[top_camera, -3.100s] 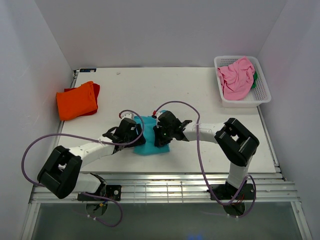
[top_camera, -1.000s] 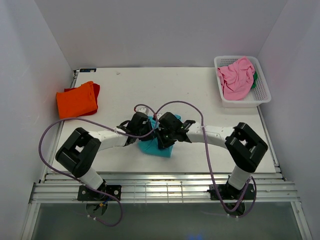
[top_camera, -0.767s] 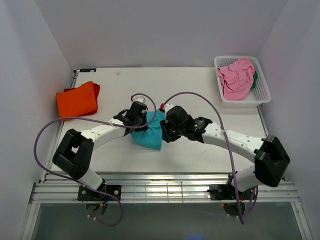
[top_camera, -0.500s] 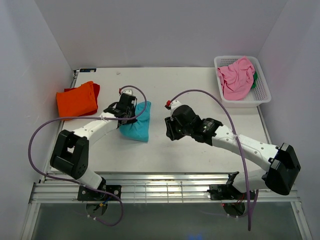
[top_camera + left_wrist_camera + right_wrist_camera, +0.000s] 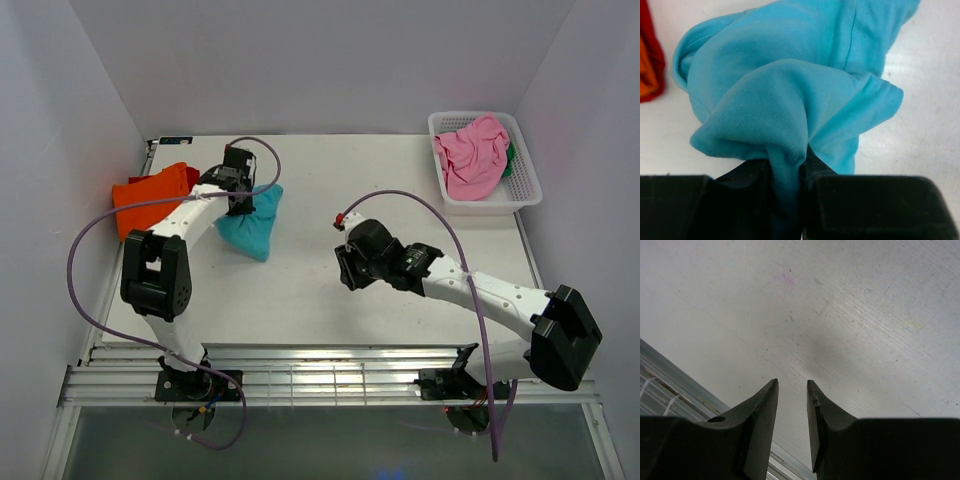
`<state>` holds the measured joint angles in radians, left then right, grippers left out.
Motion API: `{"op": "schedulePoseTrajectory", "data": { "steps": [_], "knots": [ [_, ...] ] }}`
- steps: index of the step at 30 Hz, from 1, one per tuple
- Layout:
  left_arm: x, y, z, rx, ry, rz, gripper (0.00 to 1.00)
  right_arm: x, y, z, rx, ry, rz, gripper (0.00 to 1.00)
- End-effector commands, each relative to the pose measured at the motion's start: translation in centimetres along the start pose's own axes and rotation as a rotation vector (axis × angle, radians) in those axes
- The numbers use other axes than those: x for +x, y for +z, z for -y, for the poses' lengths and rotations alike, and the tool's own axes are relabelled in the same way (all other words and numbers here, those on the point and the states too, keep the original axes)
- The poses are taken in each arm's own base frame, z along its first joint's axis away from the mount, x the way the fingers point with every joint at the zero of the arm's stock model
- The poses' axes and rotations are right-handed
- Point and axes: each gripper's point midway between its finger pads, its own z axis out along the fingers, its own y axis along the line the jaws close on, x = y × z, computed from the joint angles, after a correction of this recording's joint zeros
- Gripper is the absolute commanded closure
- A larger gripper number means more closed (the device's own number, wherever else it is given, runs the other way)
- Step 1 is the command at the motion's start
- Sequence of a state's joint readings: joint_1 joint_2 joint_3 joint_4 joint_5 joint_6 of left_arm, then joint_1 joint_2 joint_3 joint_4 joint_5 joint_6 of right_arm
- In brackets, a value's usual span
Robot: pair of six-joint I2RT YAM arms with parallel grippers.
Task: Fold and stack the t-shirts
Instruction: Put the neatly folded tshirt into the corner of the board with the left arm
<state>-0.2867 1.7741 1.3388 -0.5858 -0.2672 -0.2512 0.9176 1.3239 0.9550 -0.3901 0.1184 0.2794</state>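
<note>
Left gripper point(image 5: 239, 187): jaws nipped down on a gathered fold of the teal t-shirt point(image 5: 249, 226). Wrist view showed the cloth pinched to a thin ridge between my fingers point(image 5: 752, 175), the rest ballooning out past them.

Right gripper point(image 5: 346, 272): jaws a narrow way apart, nothing between them, only bare table point(image 5: 850, 315) below. It sat toward the middle of the table, well apart from every shirt.

Position: the teal shirt was at the left side of the table, just right of the orange t-shirt point(image 5: 152, 201), which lay folded by the left edge with a red strip showing under it. The bundle's long axis ran from my left fingers diagonally toward the near right. I could not tell whether its low end touched the table or hung clear.

Judgement: the stack lay to the left of the bundle, so the left arm was much the nearer; setting down falls to it.

Look of it: teal cloth soft, matte, crumpled into rounded lobes rather than a flat fold.

The pink t-shirt point(image 5: 472, 154) was heaped in the white basket point(image 5: 528, 194) at far right, a bit of green point(image 5: 511, 160) beside it.
</note>
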Motion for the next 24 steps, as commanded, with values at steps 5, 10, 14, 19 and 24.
{"op": "schedulePoseTrajectory", "data": {
  "steps": [5, 10, 14, 19, 24],
  "knots": [
    [-6.1, -1.4, -6.4, -0.076, -0.015, 0.062, 1.00, -0.1, 0.6, -0.6, -0.064, -0.013, 0.030, 0.64],
    [-6.5, -0.8, -10.0, -0.088, -0.056, 0.056, 1.00, 0.7, 1.2, -0.8, -0.088, -0.017, 0.017, 0.64],
    [-7.9, -0.6, -12.0, -0.070, -0.081, 0.081, 1.00, 1.3, 1.9, -0.8, -0.098, -0.015, 0.003, 0.64],
    [-10.2, -0.4, -13.1, -0.031, -0.100, 0.121, 1.00, 2.3, 2.3, -1.7, -0.152, -0.006, -0.023, 0.64],
    [-12.6, -0.3, -13.9, -0.049, -0.104, 0.141, 1.00, 3.2, 2.8, -1.6, -0.152, 0.004, -0.044, 0.64]
  ]
}}
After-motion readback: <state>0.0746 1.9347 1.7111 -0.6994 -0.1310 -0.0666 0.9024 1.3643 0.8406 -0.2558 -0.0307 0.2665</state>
